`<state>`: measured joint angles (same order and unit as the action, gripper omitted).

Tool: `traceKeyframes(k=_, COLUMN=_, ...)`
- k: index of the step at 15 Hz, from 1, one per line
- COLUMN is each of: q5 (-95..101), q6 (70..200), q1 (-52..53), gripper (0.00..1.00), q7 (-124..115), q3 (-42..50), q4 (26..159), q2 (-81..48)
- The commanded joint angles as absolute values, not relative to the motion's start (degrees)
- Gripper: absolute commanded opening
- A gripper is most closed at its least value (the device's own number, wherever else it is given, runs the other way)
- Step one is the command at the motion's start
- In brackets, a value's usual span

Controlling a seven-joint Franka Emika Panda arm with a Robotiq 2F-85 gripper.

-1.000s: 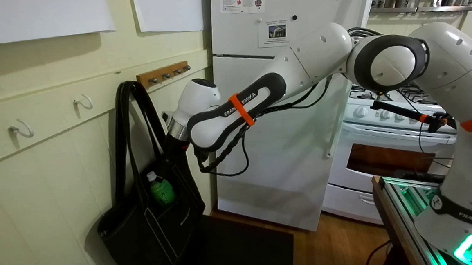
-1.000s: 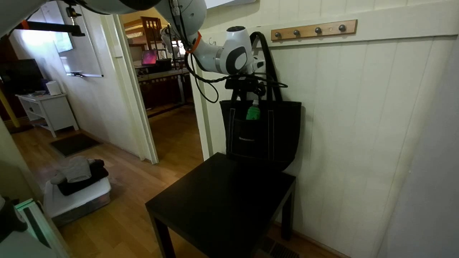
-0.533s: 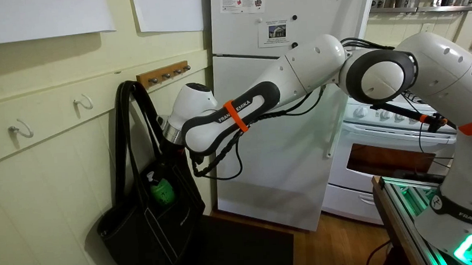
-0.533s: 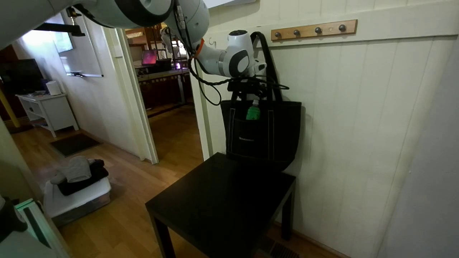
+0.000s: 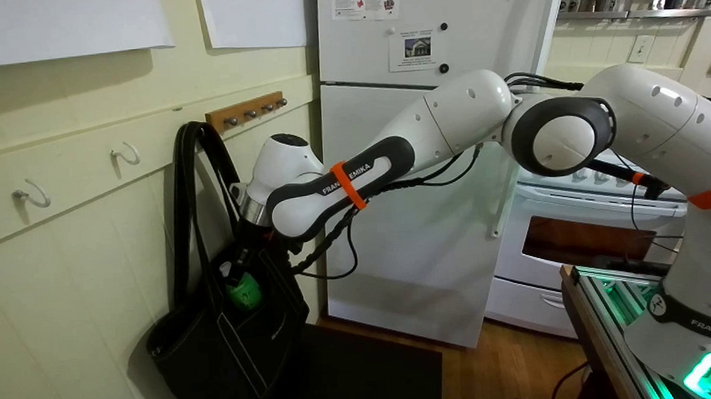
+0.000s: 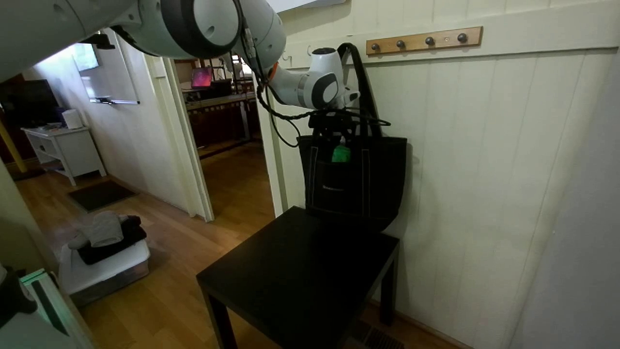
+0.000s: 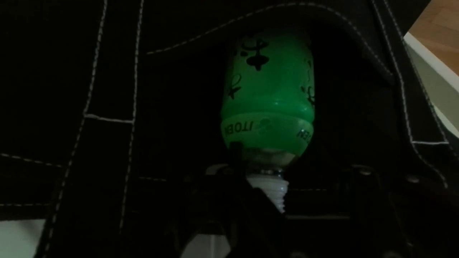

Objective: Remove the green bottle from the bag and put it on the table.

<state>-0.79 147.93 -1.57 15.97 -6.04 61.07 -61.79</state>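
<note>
The green bottle (image 7: 269, 86) stands cap-up in the front pocket of the black bag (image 6: 380, 179), and its green body also shows in an exterior view (image 5: 245, 292). My gripper (image 7: 296, 163) reaches down from above around its white cap. One dark finger (image 7: 235, 156) overlaps the bottle's shoulder and cap; whether it touches is too dark to tell. On the far side, the other finger stands apart from the cap with a dark gap between, so the jaws are open. The pocket hides the bottle's lower part. Below the bag is the dark table (image 6: 295, 278).
The bag's strap handles (image 5: 190, 216) hang at the wall, close beside my wrist. A wooden knob rack (image 6: 424, 40) and white hooks (image 5: 125, 153) stick out from the wall. Nearby stand a white refrigerator (image 5: 405, 209) and a white stove (image 5: 592, 228).
My arm has come down and slightly towards the wall, lowering the gripper over the bottle's cap, which it now partly covers. The bottle, bag and table have not visibly moved.
</note>
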Motion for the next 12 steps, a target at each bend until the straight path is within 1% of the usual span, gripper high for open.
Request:
traceKeyframes(k=1, q5=-0.1, q6=145.9, q1=-1.2, gripper=0.83, q7=16.1, q3=-6.1, q4=55.6, q2=-65.4)
traceKeyframes(k=3, q5=-0.2, q6=146.3, q1=-1.1, gripper=0.96, q7=16.1, q3=-6.1, q4=54.6, q2=-66.3)
traceKeyframes(k=4, q5=-0.2, q6=146.3, q1=-1.1, gripper=1.0, q7=16.1, q3=-6.2, q4=54.1, q2=-66.7)
traceKeyframes(k=8, q5=-0.4, q6=146.6, q1=-1.1, gripper=1.0, q7=16.2, q3=-6.5, q4=52.4, q2=-68.0)
traceKeyframes(k=9, q5=-0.5, q6=146.8, q1=-1.2, gripper=0.95, q7=16.6, q3=-6.7, q4=52.0, q2=-68.3)
traceKeyframes(k=10, q5=-0.6, q6=146.8, q1=-1.2, gripper=0.75, q7=16.8, q3=-7.0, q4=51.7, q2=-68.6)
traceKeyframes(k=11, q5=-0.6, q6=146.7, q1=-1.3, gripper=0.75, q7=16.9, q3=-7.1, q4=51.4, q2=-68.7)
traceKeyframes(k=12, q5=-0.7, q6=146.6, q1=-1.3, gripper=0.68, q7=17.1, q3=-7.3, q4=51.2, q2=-68.9)
